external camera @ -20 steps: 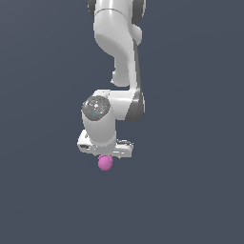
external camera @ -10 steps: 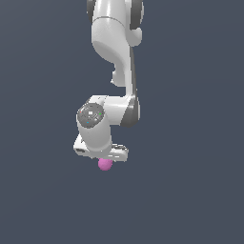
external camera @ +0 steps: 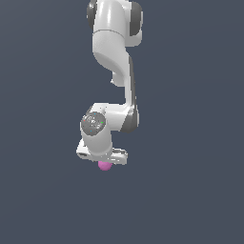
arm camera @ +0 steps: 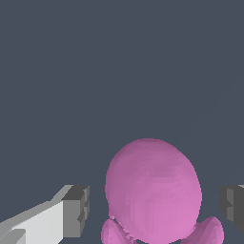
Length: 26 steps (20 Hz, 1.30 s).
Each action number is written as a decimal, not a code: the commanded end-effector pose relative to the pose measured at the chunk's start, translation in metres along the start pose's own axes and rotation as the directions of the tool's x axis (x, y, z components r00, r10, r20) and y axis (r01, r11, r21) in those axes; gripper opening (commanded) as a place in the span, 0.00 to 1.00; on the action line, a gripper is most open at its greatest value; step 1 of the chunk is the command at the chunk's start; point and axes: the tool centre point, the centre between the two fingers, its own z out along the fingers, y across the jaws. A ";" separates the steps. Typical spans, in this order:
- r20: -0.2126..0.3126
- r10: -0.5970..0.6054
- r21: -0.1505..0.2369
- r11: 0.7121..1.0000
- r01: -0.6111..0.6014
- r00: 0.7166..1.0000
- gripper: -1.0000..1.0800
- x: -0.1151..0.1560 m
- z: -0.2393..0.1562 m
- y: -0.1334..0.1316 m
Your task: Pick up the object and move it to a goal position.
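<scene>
The object (external camera: 105, 165) is a small pink roundish blob. In the exterior view it shows just below the white gripper (external camera: 103, 161) at the end of the arm. In the wrist view the object (arm camera: 151, 190) is large and sits between the two grey fingertips (arm camera: 76, 209). There is a gap of background on each side of it, so the jaws stand apart and do not touch it. My gripper (arm camera: 152, 212) is open around the object. In the exterior view the hand hides the fingers.
The white arm (external camera: 114, 57) reaches down from the top of the exterior view. A plain dark grey-blue background fills the rest of both views.
The wrist has sunk a little and shifted slightly toward the exterior view's left, turning over the object. The pink object has stayed in place.
</scene>
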 end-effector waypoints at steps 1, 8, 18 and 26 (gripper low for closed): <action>0.000 0.000 0.000 1.000 0.000 1.000 0.96 0.000 0.012 0.000; 0.000 0.000 0.000 1.000 0.000 1.000 0.00 0.001 0.015 0.000; 0.000 0.000 0.000 1.000 0.000 1.000 0.00 0.001 0.015 0.000; 0.000 0.000 0.000 1.000 0.000 1.000 0.00 -0.005 0.003 -0.005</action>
